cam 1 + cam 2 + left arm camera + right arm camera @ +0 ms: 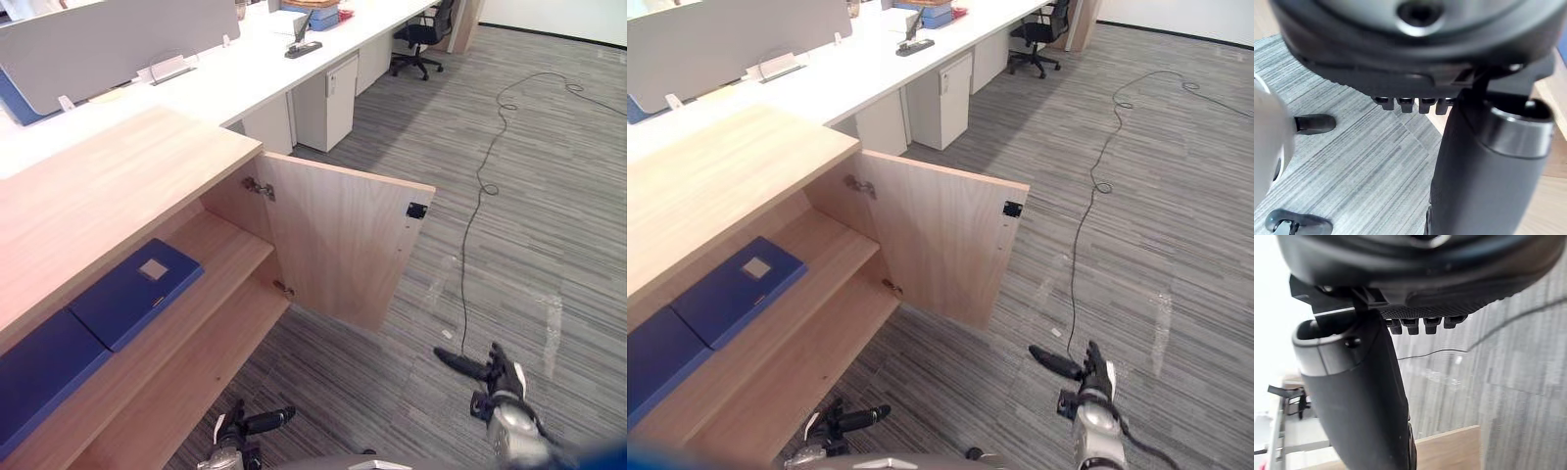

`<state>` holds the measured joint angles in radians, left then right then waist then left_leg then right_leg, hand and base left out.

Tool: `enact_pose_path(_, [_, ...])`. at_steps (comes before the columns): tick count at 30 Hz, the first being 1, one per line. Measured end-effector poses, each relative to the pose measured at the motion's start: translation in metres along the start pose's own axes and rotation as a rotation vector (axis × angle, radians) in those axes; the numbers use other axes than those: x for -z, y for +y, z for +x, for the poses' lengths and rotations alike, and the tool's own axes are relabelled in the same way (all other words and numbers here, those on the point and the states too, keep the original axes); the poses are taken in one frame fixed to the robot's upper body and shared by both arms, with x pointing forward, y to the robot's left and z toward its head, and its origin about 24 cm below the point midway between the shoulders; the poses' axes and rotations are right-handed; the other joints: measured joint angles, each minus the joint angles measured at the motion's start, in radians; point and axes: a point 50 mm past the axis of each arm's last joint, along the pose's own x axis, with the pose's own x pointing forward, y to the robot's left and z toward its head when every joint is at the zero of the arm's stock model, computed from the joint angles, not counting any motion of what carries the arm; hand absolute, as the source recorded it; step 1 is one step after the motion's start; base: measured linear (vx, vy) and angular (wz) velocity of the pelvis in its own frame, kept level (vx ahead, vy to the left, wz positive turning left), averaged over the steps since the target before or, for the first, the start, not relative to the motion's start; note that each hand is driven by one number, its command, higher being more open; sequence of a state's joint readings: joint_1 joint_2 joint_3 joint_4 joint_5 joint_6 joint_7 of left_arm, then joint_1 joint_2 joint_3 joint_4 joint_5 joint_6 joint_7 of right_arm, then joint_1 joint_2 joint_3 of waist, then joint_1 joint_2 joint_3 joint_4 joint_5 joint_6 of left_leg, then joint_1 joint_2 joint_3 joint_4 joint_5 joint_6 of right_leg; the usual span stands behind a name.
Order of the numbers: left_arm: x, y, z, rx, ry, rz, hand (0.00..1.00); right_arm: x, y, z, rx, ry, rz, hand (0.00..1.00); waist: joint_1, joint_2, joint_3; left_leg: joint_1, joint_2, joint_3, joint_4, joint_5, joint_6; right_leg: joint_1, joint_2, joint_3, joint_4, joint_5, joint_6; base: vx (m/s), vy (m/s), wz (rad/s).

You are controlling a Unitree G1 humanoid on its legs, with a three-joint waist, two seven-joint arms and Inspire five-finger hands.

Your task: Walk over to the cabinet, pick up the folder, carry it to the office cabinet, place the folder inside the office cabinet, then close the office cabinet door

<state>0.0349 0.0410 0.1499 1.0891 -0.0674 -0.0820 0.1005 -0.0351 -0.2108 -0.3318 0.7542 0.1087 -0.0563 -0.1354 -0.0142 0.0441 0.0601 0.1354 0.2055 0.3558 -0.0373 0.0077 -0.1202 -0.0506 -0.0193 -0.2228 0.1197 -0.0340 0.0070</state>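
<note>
1. On my left is the light wood office cabinet [98,186]. Its plain wooden door [338,245] stands open at a wide angle on two metal hinges [258,186]. There is a small black latch plate [416,210] near the top of the door's free edge.
2. To the right of that free edge, the striped grey carpet floor [549,196] gives me broad open room. It runs back to a long white bench [245,73] with a white drawer pedestal [328,98] under it and a black swivel chair [421,39] at the far end.
3. The dark blue folder with a pale square label [137,292] lies flat on the cabinet's upper shelf [230,250], one corner close to the shelf's front edge.
4. A second plain blue folder [39,377] lies against its left side and is cut off by the picture's edge. I cannot tell whether the two overlap or only touch.
5. The lower shelf [186,382] shows bare wood at the front, and the upper shelf hides its back.
6. My left hand [238,428] hangs low over the carpet, just off the lower shelf's front edge. Its fingers are loose and it holds nothing.
7. My right hand [498,377] is over the carpet, well to the right of the door. Its fingers are stretched out and it is empty.
8. In both wrist views the thumb's bulk blocks much of what lies ahead, and I can make out only the ends of the four fingers.
</note>
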Motion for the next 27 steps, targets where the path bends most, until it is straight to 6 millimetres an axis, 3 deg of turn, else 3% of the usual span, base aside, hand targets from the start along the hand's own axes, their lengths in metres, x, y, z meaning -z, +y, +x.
enact_pose_path(3, [0.003, 0.004, -0.001, 0.003, 0.001, 0.026, 1.00, -0.029, 0.001, 0.011, -0.001, -0.080, 0.000, 1.00, 0.006, 0.000, 0.000, -0.006, -0.009, -0.018, -0.017, 0.009, 0.000, -0.002, -0.009, -0.019, -0.002, 0.003, 0.004, -0.05, 0.039, 0.20])
enact_pose_path(9, [0.018, 0.012, -0.005, 0.001, 0.036, 0.054, 1.00, -0.110, 0.006, 0.028, -0.002, -0.291, -0.037, 1.00, 0.012, 0.004, -0.001, -0.037, -0.031, -0.071, -0.037, 0.028, 0.008, -0.017, -0.031, -0.060, -0.008, 0.019, 0.015, -0.04, 0.032, 0.22])
enact_pose_path(11, [0.019, 0.013, -0.006, 0.000, 0.038, 0.057, 1.00, -0.141, 0.017, 0.031, -0.029, -0.368, -0.040, 1.00, 0.015, 0.009, -0.004, -0.046, -0.038, -0.088, -0.041, 0.032, 0.010, -0.015, -0.039, -0.075, -0.019, 0.031, 0.017, -0.05, 0.032, 0.18])
enact_pose_path(14, [0.017, 0.013, -0.005, 0.001, 0.027, 0.055, 1.00, -0.170, 0.031, 0.033, -0.059, -0.421, -0.040, 1.00, 0.035, 0.010, -0.003, -0.061, -0.045, -0.104, -0.043, 0.041, 0.013, -0.012, -0.041, -0.087, -0.045, 0.053, 0.018, -0.07, 0.026, 0.15])
enact_pose_path(21, [0.012, 0.010, -0.005, 0.012, -0.002, 0.064, 1.00, -0.194, 0.046, 0.039, -0.080, -0.396, -0.003, 1.00, 0.061, 0.021, 0.009, -0.083, -0.065, -0.179, -0.046, 0.058, 0.024, 0.023, -0.061, -0.152, -0.085, 0.078, 0.027, -0.07, 0.029, 0.30])
enact_pose_path(27, [0.009, 0.010, -0.005, 0.018, -0.019, 0.075, 1.00, -0.203, 0.040, 0.044, -0.051, -0.368, 0.013, 1.00, 0.060, 0.026, 0.033, -0.093, -0.077, -0.212, -0.048, 0.069, 0.032, 0.042, -0.069, -0.183, -0.111, 0.096, 0.033, -0.04, 0.033, 0.16])
